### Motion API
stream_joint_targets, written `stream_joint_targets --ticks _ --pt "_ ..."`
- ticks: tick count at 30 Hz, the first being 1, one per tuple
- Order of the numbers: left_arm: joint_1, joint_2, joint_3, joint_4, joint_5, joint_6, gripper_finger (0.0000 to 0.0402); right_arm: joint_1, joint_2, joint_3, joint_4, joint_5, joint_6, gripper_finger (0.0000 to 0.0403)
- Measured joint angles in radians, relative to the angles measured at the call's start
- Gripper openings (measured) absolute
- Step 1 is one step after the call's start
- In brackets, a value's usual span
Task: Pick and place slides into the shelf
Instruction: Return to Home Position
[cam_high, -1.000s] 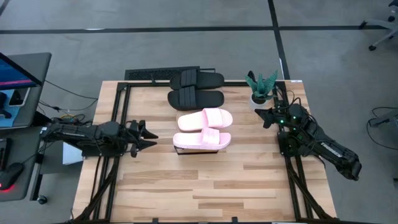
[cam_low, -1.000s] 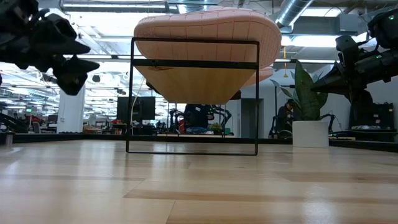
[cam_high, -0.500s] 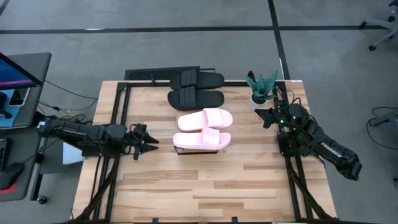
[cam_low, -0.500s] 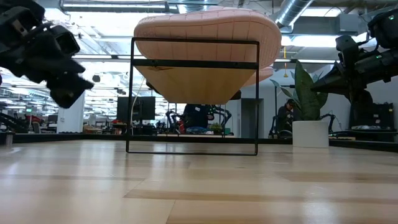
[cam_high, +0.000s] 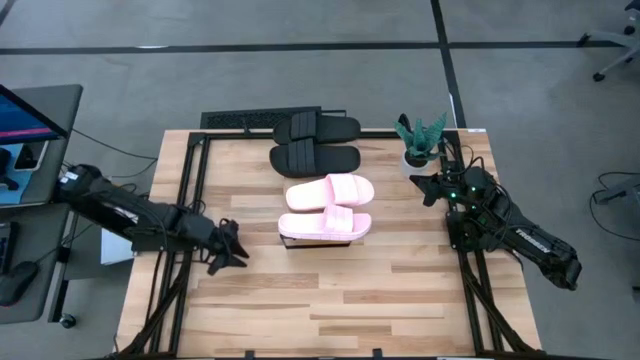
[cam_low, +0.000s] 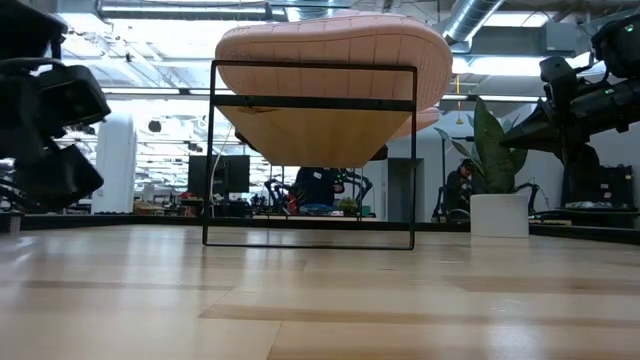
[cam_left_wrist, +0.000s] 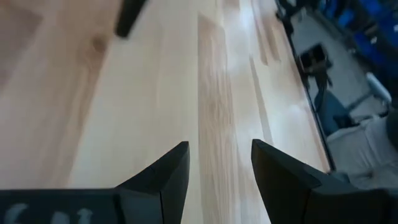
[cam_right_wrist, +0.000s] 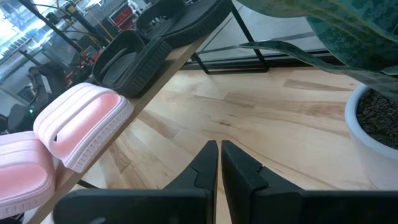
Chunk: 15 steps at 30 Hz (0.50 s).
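Observation:
All the slides lie on the shelf in a row from far to near. The two black slides (cam_high: 316, 128) (cam_high: 314, 158) are at the far end. The two pink slides (cam_high: 329, 192) (cam_high: 324, 225) are at the near end. The shelf (cam_low: 311, 150) shows its dark frame and wood plank in the low view. My left gripper (cam_high: 236, 256) is open over bare table, left of and nearer than the near pink slide; its wrist view (cam_left_wrist: 220, 168) shows mostly wood. My right gripper (cam_high: 419, 186) is shut, right of the shelf, beside the plant pot.
A white pot with a green plant (cam_high: 420, 142) stands at the table's far right, close to my right gripper. A dark keyboard-like bar (cam_high: 238, 120) lies at the far edge. The near half of the table (cam_high: 330, 300) is bare wood.
My left gripper has moved toward the table's near edge and sunk lower, away from the shelf. It has turned so that it points slanting toward the near right, and it has stayed open. The slides and my right arm have kept still.

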Motion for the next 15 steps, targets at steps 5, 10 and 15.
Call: stream_joint_targets --ticks 5,10,15 --pt "-0.050 0.048 0.000 -0.001 -0.003 0.000 0.0163 0.000 0.000 0.000 0.000 0.000 0.000 0.0013" --pt "-0.065 0.067 0.000 -0.003 -0.014 0.017 0.0163 0.000 0.000 0.000 0.000 0.000 0.000 0.0013" --pt "-0.065 0.066 0.000 -0.008 -0.065 0.090 0.0163 0.000 0.000 0.000 0.000 0.000 0.000 0.0013"
